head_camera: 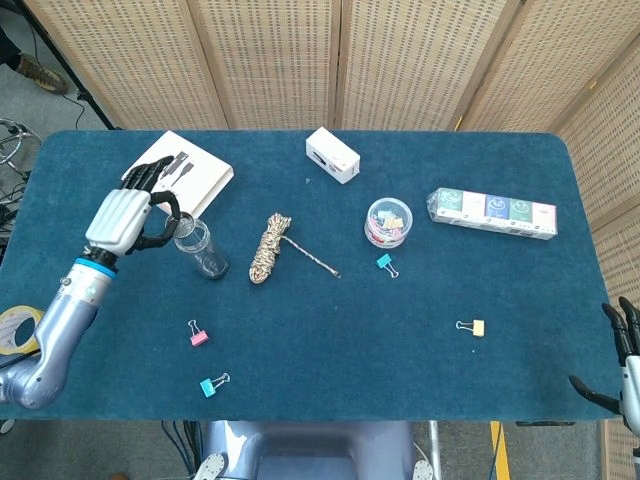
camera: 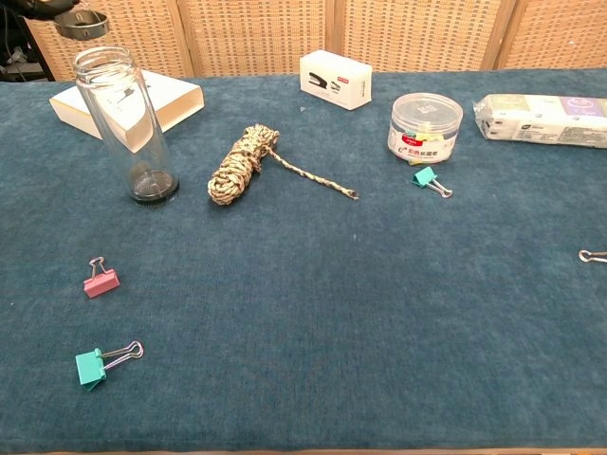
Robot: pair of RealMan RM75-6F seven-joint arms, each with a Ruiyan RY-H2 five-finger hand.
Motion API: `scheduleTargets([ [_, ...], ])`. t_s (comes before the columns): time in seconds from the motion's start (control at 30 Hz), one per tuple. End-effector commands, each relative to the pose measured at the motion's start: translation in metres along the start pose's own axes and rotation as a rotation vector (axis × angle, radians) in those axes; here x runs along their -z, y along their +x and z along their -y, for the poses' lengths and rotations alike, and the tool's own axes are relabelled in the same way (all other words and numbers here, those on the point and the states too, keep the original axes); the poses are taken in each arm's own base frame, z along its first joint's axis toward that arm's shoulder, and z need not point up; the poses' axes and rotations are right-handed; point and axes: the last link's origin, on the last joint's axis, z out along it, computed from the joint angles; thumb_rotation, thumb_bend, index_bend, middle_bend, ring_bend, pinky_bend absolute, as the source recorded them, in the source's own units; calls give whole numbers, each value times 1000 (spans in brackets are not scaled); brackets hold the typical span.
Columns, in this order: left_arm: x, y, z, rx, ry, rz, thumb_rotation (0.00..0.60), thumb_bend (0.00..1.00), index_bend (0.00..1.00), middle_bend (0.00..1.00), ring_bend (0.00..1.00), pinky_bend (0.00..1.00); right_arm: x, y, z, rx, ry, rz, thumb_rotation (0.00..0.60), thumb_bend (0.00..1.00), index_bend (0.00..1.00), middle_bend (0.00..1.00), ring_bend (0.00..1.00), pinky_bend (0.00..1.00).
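Note:
A clear glass jar (head_camera: 200, 248) (camera: 123, 123) stands upright and uncapped on the blue table, left of centre. My left hand (head_camera: 128, 215) hovers just left of the jar's mouth and pinches a small round metal lid (camera: 81, 24). In the chest view the lid hangs a little above and left of the jar's rim, apart from it. Only the dark fingertips (camera: 38, 8) of that hand show there. My right hand (head_camera: 625, 355) hovers at the table's right edge, fingers spread, holding nothing.
A white flat box (head_camera: 178, 174) lies behind the jar. A coiled rope (head_camera: 268, 247), a white stapler box (head_camera: 332, 156), a clip tub (head_camera: 387, 222) and a long packet (head_camera: 492, 212) lie further right. Binder clips are scattered: pink (head_camera: 198, 336), teal (head_camera: 210, 385), teal (head_camera: 385, 263), yellow (head_camera: 472, 327).

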Motion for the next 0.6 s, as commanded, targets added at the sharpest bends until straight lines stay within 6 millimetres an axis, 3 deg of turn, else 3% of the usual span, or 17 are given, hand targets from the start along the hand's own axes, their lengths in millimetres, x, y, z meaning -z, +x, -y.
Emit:
scheduleTargets([
  [0.03, -4, -5, -1, 1, 6, 12, 600, 489, 644, 0, 0, 0, -1, -1, -1, 1, -2, 1, 600, 66, 9, 0, 0, 0],
  [0.6, -2, -15, 3, 8, 20, 26, 600, 489, 643, 0, 0, 0, -1, 1, -2, -1, -6, -7, 600, 66, 8, 0, 0, 0],
])
